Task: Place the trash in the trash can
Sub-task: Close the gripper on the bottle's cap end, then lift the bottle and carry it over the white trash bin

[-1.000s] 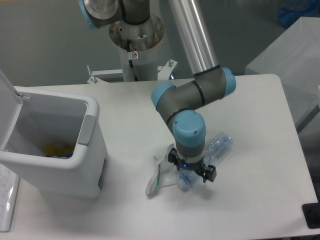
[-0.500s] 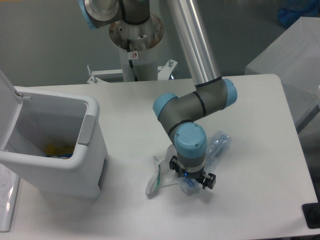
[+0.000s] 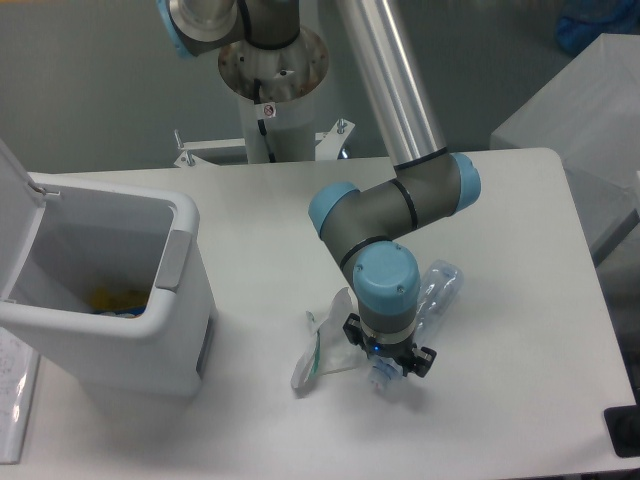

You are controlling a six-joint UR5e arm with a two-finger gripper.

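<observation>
The trash is two items lying on the white table. A clear crushed bottle [image 3: 440, 287] lies at an angle, and its lower end pokes out from under my gripper. A crumpled clear wrapper with a green streak [image 3: 316, 349] lies just left of it. My gripper [image 3: 387, 362] points straight down over the bottle's lower end. Its black fingers [image 3: 424, 359] stand apart on either side of the bottle, and it is closing. The white trash can [image 3: 176, 262] stands at the left with its lid [image 3: 12, 205] tipped back, well apart from the gripper.
Yellow and blue scraps [image 3: 112, 299] lie in the bottom of the bin. The arm's base column [image 3: 272, 95] rises at the back. The table's front edge runs well below the gripper. A grey box [image 3: 590, 110] stands off the table's right side.
The gripper has shifted slightly toward the front right and settled lower over the bottle's end. The bottle and wrapper have hardly moved.
</observation>
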